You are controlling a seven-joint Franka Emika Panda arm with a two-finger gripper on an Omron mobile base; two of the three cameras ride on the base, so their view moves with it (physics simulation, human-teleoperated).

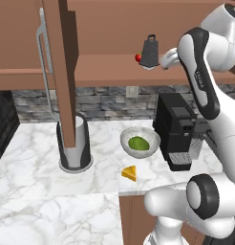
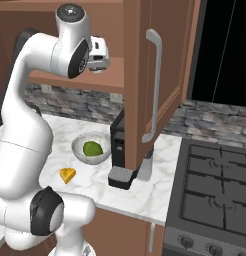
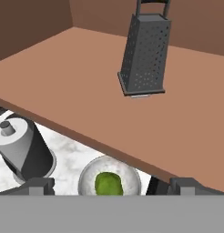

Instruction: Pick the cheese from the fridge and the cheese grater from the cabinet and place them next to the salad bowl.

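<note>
On the marble counter the cheese lay beside the salad bowl, while the gripper, fingers spread, faced the cheese grater on the cabinet shelf.

Dark grey perforated metal box grater: loop handle top cut off by upper edge in hand view, ahead of jaws. Small red tomato: half hidden behind grater in left base view. Two-finger gripper: fingertips too small there; jaw gap unreadable. Tall grey cylinder: partly hidden behind brown wooden cabinet door.
</note>
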